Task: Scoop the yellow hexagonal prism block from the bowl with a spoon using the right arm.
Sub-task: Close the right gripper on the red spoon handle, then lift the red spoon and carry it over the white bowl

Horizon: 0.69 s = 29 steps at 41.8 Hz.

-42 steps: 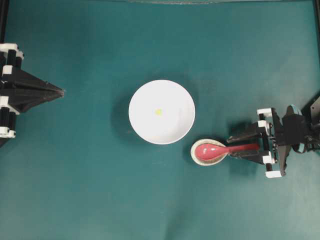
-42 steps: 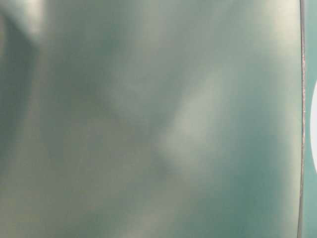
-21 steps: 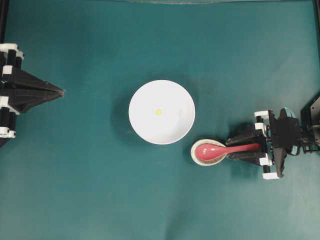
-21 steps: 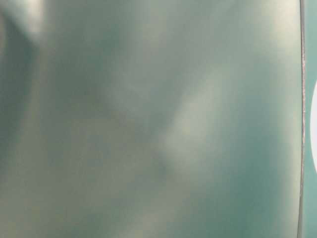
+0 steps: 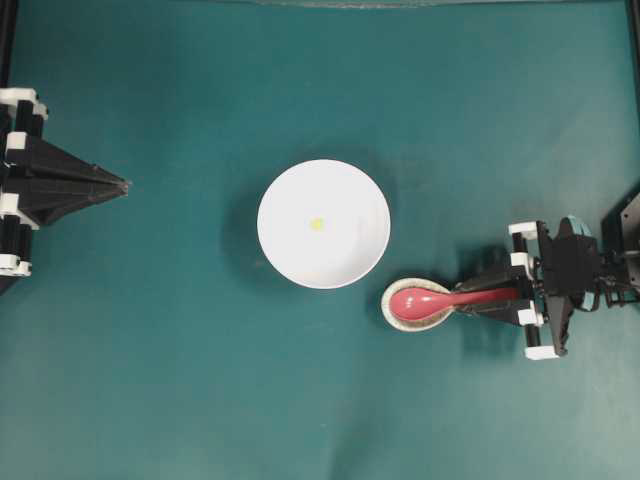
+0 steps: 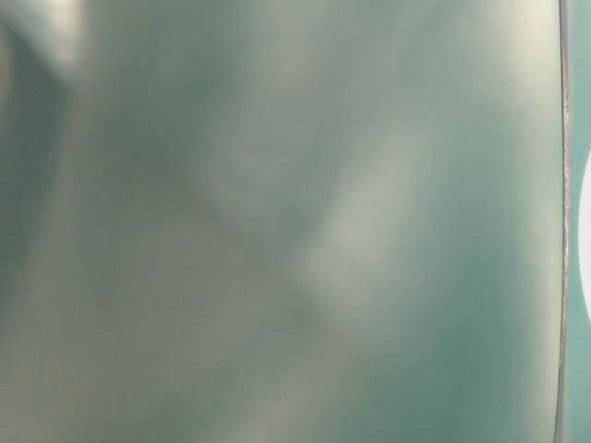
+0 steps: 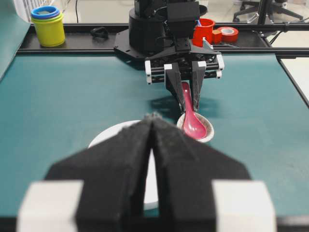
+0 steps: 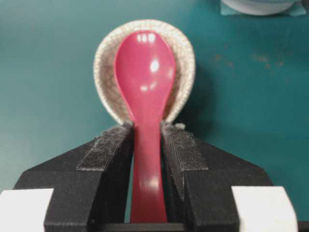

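The table-level view is almost all a grey-green blur; only a white curved sliver (image 6: 585, 242) shows at its right edge, cut off, and I cannot tell what it is. In the left wrist view the left gripper (image 7: 152, 126) hides most of the bowl (image 7: 108, 137). The yellow hexagonal prism block (image 5: 317, 224) is too small to see its shape. In the right wrist view the bowl is cut by the top edge, and the spoon (image 8: 145, 92) handle's end is hidden between the right gripper (image 8: 147, 140) fingers.
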{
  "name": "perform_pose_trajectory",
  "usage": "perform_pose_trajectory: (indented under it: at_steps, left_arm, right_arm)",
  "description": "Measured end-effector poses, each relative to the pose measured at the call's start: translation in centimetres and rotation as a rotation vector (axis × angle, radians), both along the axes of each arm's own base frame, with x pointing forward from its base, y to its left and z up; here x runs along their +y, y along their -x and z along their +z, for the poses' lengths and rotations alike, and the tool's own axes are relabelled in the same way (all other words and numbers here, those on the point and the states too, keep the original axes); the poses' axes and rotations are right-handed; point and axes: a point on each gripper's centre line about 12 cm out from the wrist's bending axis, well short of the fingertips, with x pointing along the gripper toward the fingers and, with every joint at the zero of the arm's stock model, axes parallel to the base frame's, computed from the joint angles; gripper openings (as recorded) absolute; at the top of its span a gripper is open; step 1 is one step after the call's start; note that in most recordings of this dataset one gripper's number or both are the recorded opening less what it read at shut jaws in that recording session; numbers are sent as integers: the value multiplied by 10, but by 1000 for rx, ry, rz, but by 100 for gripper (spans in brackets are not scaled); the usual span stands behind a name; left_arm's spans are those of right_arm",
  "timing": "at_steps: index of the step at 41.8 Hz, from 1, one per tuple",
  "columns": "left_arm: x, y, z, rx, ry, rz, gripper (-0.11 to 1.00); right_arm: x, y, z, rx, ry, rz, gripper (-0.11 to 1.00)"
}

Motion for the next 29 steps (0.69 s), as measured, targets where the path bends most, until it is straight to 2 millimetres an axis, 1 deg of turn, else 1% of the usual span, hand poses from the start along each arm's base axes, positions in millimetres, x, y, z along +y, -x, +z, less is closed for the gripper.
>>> perform_pose_trajectory:
  at_steps: [7, 17, 22, 29]
  left_arm:
    - [0, 4, 2, 2, 3, 1, 1]
    - [0, 7, 7, -15, 11, 1, 1]
    - [0, 7, 8, -18, 7, 1, 1]
    - [0, 6, 8, -20, 1, 1, 1]
  right_arm:
    - [1, -1, 7, -24, -32, -6, 25]
    - [2, -2, 36, -84, -86, -5, 25]
    - [-4, -5, 52, -84, -111, -28, 25]
    - [-18, -13, 72, -54, -119, -74, 25]
